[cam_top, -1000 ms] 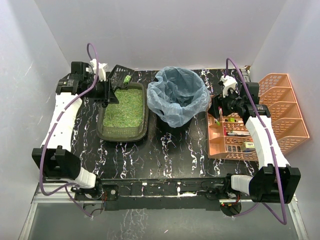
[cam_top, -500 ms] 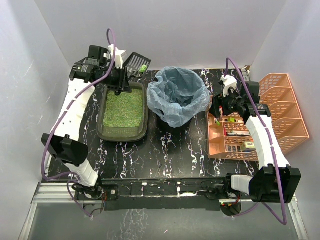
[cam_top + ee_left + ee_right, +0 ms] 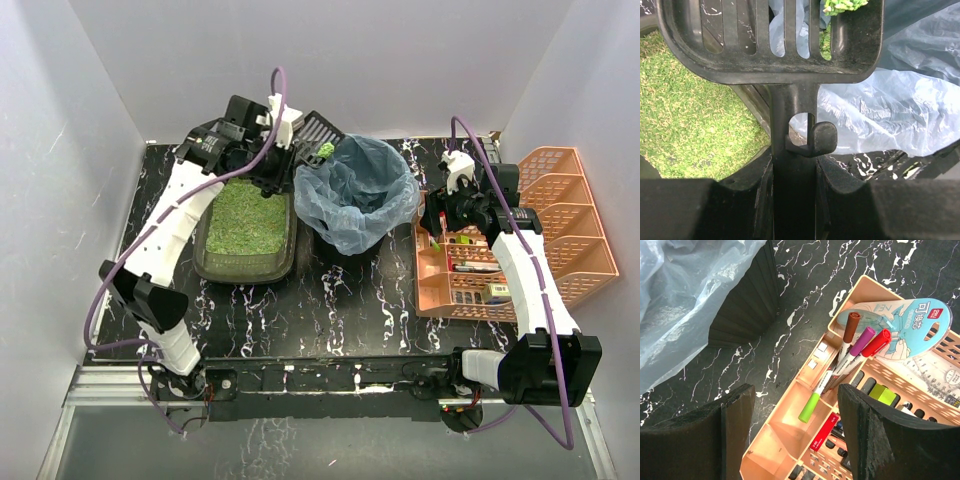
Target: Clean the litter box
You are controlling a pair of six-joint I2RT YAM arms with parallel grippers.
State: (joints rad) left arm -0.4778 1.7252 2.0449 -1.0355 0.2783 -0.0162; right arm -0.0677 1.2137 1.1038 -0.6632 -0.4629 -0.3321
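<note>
**Surfaces and finishes**

Litter box (image 3: 243,268): dark olive plastic, smooth, with a dull sheen. Its litter (image 3: 243,215): green, coarse and granular. Scoop (image 3: 790,75): black moulded plastic, matt, faintly scuffed. Bin bag (image 3: 360,195): thin translucent blue film, crinkled and glossy. Table (image 3: 330,305): black with a white-veined marble pattern, smooth. Organiser (image 3: 580,250): orange plastic, smooth, satin finish.

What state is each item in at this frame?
litter box: holds green litter
bin: bag-lined, open
scoop: lifted, carrying a green clump above the bin's rim
left gripper: shut on scoop handle
organiser: holds pens
right gripper: open, empty, above organiser
</note>
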